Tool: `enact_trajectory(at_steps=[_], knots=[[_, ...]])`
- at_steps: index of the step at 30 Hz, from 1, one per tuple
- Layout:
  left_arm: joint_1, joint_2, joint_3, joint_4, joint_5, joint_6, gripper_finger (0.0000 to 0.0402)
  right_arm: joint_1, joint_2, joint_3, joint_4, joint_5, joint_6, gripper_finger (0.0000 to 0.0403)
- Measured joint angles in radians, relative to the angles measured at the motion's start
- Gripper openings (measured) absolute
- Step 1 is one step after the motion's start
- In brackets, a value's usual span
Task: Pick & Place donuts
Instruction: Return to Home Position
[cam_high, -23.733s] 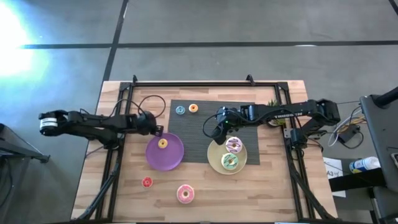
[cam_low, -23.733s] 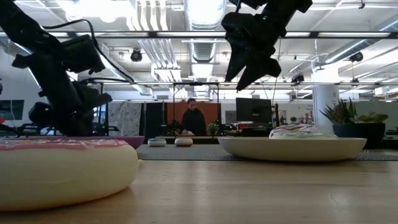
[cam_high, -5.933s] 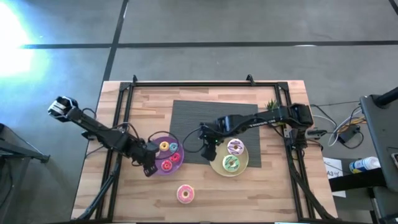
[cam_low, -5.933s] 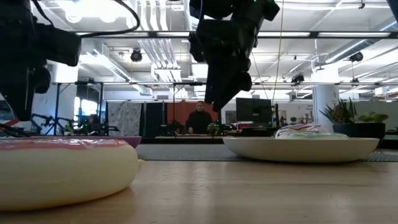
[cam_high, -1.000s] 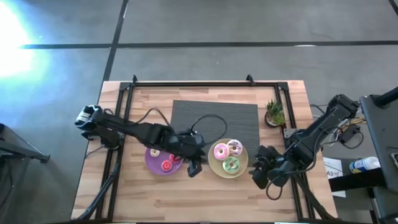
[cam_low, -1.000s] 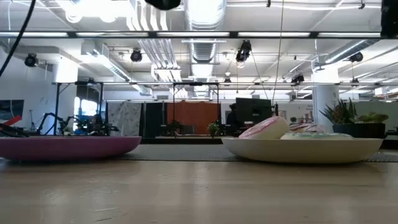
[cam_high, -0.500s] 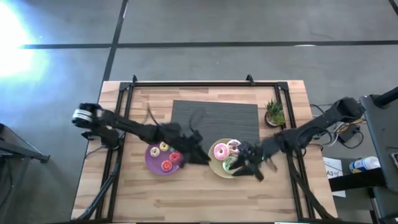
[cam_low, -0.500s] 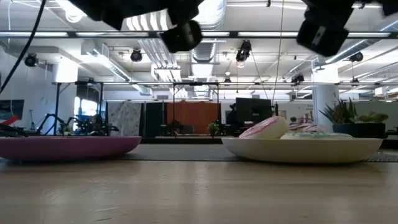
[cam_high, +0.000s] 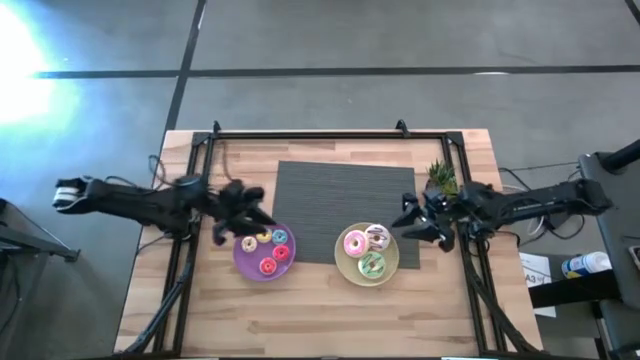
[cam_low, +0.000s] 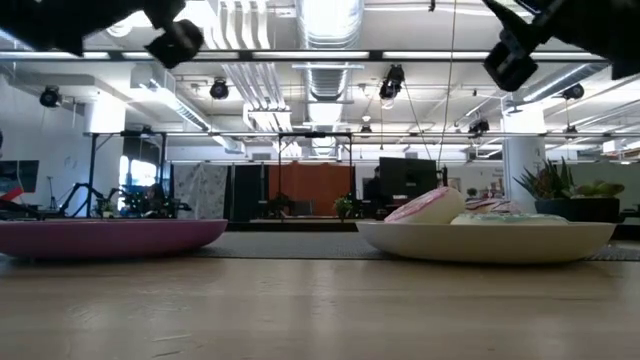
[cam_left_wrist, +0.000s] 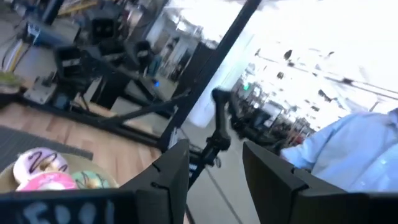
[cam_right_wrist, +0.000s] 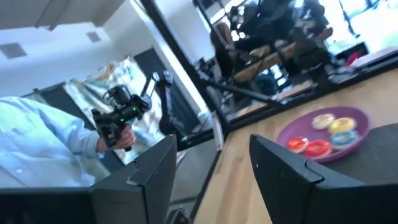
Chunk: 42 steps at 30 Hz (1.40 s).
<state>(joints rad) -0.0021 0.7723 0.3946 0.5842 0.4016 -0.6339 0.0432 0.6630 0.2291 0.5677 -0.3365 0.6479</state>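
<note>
Three larger donuts lie on the pale-yellow plate (cam_high: 345, 266): pink (cam_high: 354, 243), white with dark streaks (cam_high: 377, 236) and green (cam_high: 371, 264). In the low view the pink donut (cam_low: 424, 206) sits tilted on that plate (cam_low: 490, 240). The purple plate (cam_high: 245, 262) holds tinier donuts: white, yellow (cam_high: 263, 237), blue (cam_high: 280, 237) and two red (cam_high: 275, 259). My left gripper (cam_high: 245, 218) hovers open above the purple plate's far left rim, with nothing between its fingers (cam_left_wrist: 214, 180). My right gripper (cam_high: 405, 225) hovers open just far-right of the pale-yellow plate, also holding nothing (cam_right_wrist: 211, 180).
A dark mat (cam_high: 345, 195) lies behind and partly under both plates. A small potted plant (cam_high: 441, 178) stands at the far right, close to my right arm. A person's light-blue sleeve (cam_left_wrist: 348, 155) shows in the room beyond the table.
My left gripper has risen and turned level, over the purple plate's rim. My right gripper has moved to the right, away from the pale-yellow plate. The donuts and plates have stayed put.
</note>
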Motion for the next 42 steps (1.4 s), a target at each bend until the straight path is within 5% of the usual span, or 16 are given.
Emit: enact_trajectory(at_steps=[12,18,27,31,37,42], knots=[[0.003,-0.456,-0.308,-0.002,-0.071,-0.006,0.0124,-0.046,-0.193,-0.187,-0.034,0.022,-0.016,0.0194],[0.003,-0.513,-0.382,-0.05,-0.121,-0.088,0.0124,-0.046,-0.183,-0.22,-0.117,0.024,-0.02,0.0194],[0.003,-0.507,-0.385,-0.303,-0.121,-0.093,0.0124,-0.046,-0.182,-0.22,-0.253,0.025,-0.02,0.0194],[0.004,-0.598,-0.386,-0.476,-0.141,-0.071,0.0124,-0.046,-0.183,-0.22,-0.258,0.025,-0.02,0.0194],[0.021,-0.772,-0.386,-0.544,-0.543,0.2,0.0124,-0.046,-0.183,-0.22,-0.258,0.024,-0.02,0.0194],[0.023,-0.771,-0.386,-0.434,-0.85,0.235,0.0124,-0.046,-0.183,-0.22,-0.257,0.023,-0.02,0.0194]])
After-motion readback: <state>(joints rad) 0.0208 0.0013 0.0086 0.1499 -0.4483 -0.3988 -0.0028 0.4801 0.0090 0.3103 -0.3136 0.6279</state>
